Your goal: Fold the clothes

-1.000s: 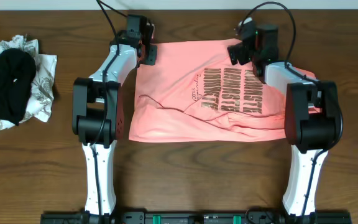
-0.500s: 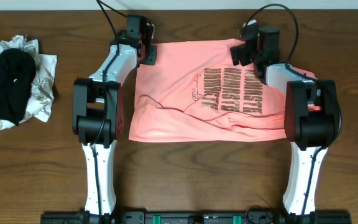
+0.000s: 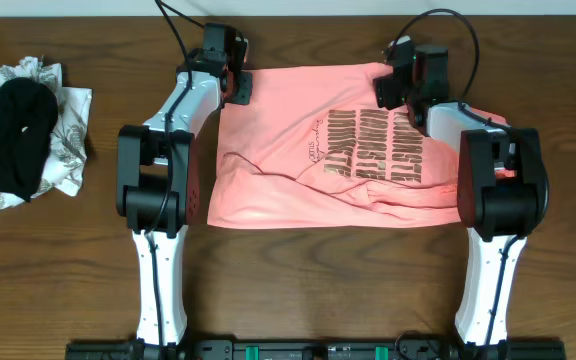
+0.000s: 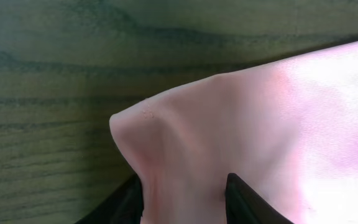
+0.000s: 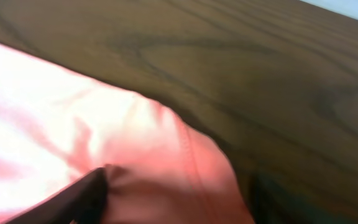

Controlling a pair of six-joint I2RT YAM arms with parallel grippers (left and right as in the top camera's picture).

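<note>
T-shirt [image 3: 268,110]: salmon pink, lying spread on the table [image 3: 298,290] between my two arms, toward the far edge. The dark lettering [image 3: 368,145] faces up and runs sideways. There's a diagonal crease in the left half, and the right edge is tucked under the right arm.

Left gripper [image 3: 238,88] is at the far-left corner. The wrist view shows a peak of fabric bunched up between the two fingers, so the jaws are part-open around the cloth, not yet pinching it. I don't count that as a hold yet.

Right gripper [image 3: 390,90] is at the far-right corner. Its wrist view shows the seamed edge humped up with one finger against it. The other finger is lost in shadow, so I can't tell whether that side has actually pinched.

Handling, my read:
- Light, limp knit with no stiffness. It will sag and drape the moment it leaves the wood.
- Not fragile and not slick, but a thin single layer can slide out of a shallow pinch.
- The best holds are the corners at the hem or seam, where the stitching gives bulk.
- Both corners want to come up together, kept taut between the arms, or the fold line will skew.
- The crease will likely carry into the fold unless it's pulled flat.

The pile of black and patterned cloth [image 3: 18,130] at far left is well apart.
</note>
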